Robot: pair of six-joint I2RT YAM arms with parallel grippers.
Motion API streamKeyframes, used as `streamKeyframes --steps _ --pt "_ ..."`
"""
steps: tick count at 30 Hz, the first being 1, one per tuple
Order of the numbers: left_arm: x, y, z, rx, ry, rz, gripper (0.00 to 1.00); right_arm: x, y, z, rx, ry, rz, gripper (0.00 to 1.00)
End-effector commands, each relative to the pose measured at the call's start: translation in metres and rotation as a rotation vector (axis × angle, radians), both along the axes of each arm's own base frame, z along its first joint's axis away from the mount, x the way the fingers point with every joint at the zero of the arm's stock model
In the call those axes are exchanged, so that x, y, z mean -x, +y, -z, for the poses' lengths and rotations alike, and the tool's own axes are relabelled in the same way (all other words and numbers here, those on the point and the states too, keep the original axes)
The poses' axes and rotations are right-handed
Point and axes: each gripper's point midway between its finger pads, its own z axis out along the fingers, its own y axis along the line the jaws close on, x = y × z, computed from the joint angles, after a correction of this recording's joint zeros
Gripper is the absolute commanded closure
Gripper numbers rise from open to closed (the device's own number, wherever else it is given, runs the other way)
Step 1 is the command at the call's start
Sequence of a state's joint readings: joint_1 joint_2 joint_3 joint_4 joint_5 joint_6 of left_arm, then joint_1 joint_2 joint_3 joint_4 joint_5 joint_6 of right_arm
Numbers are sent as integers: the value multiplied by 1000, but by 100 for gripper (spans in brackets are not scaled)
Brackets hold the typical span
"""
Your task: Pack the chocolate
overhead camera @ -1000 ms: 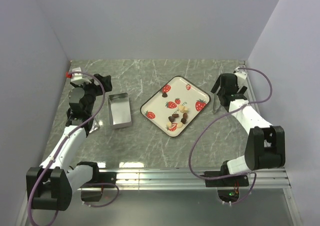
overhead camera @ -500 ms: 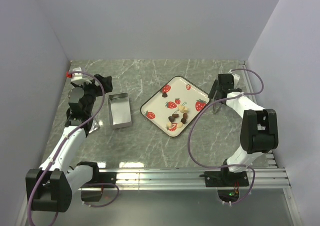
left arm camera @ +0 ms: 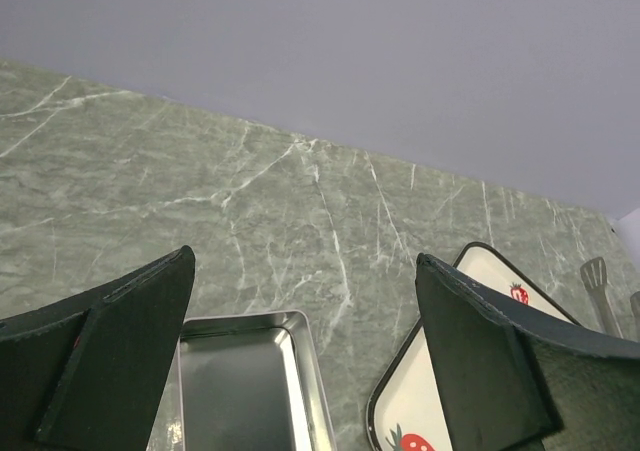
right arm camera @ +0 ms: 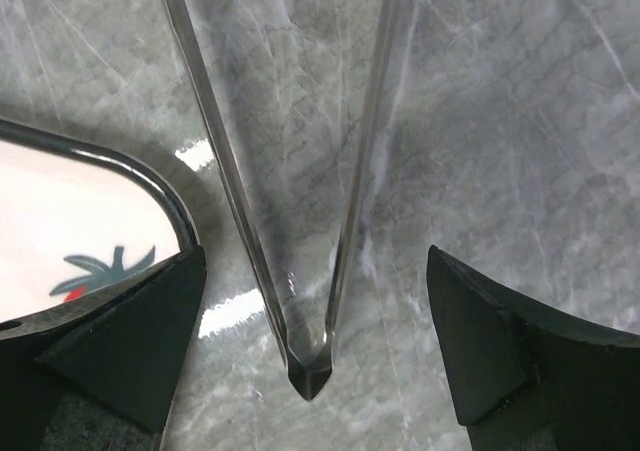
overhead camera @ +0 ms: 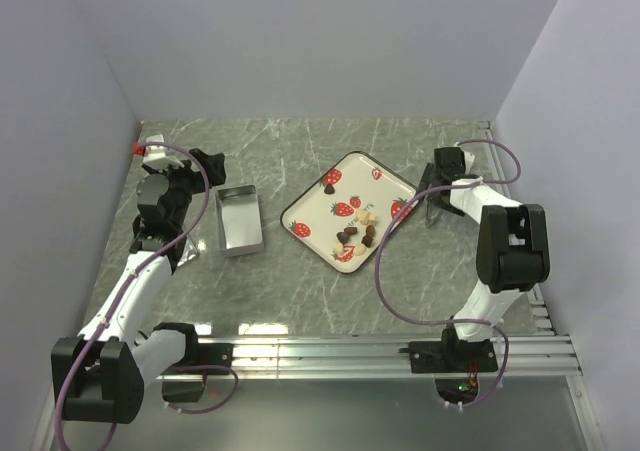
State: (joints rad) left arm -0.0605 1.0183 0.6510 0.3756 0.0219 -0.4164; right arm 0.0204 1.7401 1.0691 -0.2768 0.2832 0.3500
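Observation:
The chocolate [overhead camera: 357,234] is a small cluster of dark brown and cream pieces on the near side of a white strawberry-print tray [overhead camera: 375,186]. One more dark piece [overhead camera: 328,186] lies near the tray's far left edge. An open, empty metal tin [overhead camera: 238,221] sits left of the tray and also shows in the left wrist view [left arm camera: 235,376]. My left gripper [overhead camera: 205,163] is open and empty above the tin's far end. My right gripper [right arm camera: 312,261] is open, low over the table. It straddles the hinge end of metal tongs [right arm camera: 308,356] without gripping them.
The tongs [overhead camera: 431,214] lie on the marble table just right of the tray. The tray's rim [right arm camera: 150,181] is close to my right gripper's left finger [right arm camera: 120,341]. Walls enclose the table at the back and on both sides. A rail runs along the near edge.
My right arm has folded back and to the left, and its gripper has dropped lower over the tongs beside the tray. My left arm, the tin, the tray and the chocolate have not moved.

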Motion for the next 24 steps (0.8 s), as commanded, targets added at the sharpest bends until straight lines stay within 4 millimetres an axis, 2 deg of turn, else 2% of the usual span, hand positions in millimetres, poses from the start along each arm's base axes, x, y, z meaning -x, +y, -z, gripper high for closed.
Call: streamKeyframes --steps 1,3,5,11,24 --pt "0 -5 -31 18 -75 26 2 -17 0 -7 -34 -28 -3 0" --pt "1 -6 -31 21 -74 27 2 -19 7 -3 -67 -30 -21 0" --pt "2 -5 -30 21 -73 26 2 -17 -9 -1 -65 -25 25 0" --pt "4 -5 -31 23 -79 23 2 -14 -18 2 -59 -17 70 0" --pt "7 -6 -31 26 -77 29 2 -18 -16 9 -71 1 59 2"
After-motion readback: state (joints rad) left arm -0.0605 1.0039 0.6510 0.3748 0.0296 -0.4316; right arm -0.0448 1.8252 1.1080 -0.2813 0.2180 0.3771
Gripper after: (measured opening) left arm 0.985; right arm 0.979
